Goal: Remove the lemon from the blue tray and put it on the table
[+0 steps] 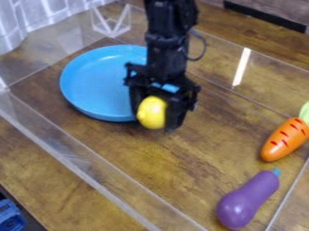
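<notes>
Gripper (154, 110) points down, jaws pinching lemon (151, 113) at near rim of blue tray (87, 83), above table (157, 176).

An orange carrot toy (285, 138) lies near a purple eggplant toy (248, 199).

the light on my bench (145, 171) is even and fairly bright, coming from above. the glossy wood throws a white streak of glare (241, 67) just right of my arm. the clear acrylic walls (90, 176) catch pale reflections along their edges. my tool (152, 112) and the lemon (151, 113) are smeared by motion blur, with a soft shadow beneath them. the whole picture is coarse and low in detail.
</notes>
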`<state>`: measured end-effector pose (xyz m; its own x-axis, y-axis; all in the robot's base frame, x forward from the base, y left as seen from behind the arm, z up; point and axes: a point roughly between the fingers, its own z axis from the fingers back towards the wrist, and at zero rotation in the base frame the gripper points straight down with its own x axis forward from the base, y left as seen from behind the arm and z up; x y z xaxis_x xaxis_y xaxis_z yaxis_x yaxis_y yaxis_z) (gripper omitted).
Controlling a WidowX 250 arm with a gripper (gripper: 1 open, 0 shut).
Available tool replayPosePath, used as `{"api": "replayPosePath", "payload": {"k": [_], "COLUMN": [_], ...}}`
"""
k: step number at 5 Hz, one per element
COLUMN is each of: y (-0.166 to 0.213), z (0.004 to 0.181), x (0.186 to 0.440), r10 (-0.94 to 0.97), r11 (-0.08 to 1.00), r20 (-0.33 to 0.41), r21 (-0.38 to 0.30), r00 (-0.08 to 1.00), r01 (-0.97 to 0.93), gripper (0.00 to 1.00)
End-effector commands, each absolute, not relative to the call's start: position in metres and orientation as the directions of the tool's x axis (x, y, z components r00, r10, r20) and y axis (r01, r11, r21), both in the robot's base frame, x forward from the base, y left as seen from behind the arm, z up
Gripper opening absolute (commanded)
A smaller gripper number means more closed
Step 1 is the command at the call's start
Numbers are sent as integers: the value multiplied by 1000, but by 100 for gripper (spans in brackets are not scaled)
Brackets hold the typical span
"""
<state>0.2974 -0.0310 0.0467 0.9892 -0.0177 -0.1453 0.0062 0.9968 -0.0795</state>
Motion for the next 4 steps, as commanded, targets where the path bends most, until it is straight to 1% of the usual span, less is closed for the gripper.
{"api": "replayPosePath", "payload": {"k": [1, 2, 3, 4], "y": [-37, -42, -47, -50], "z": [55, 66, 71, 60], "x": [292, 300, 307, 306], "r10": [-11, -59, -94, -87], "r11": [996, 996, 994, 994], "r20": [-88, -94, -100, -135], "r21": [-85, -68, -62, -79], "r00": [996, 994, 991, 987], "r01": [4, 53, 88, 77], "gripper": [0, 0, 0, 0]}}
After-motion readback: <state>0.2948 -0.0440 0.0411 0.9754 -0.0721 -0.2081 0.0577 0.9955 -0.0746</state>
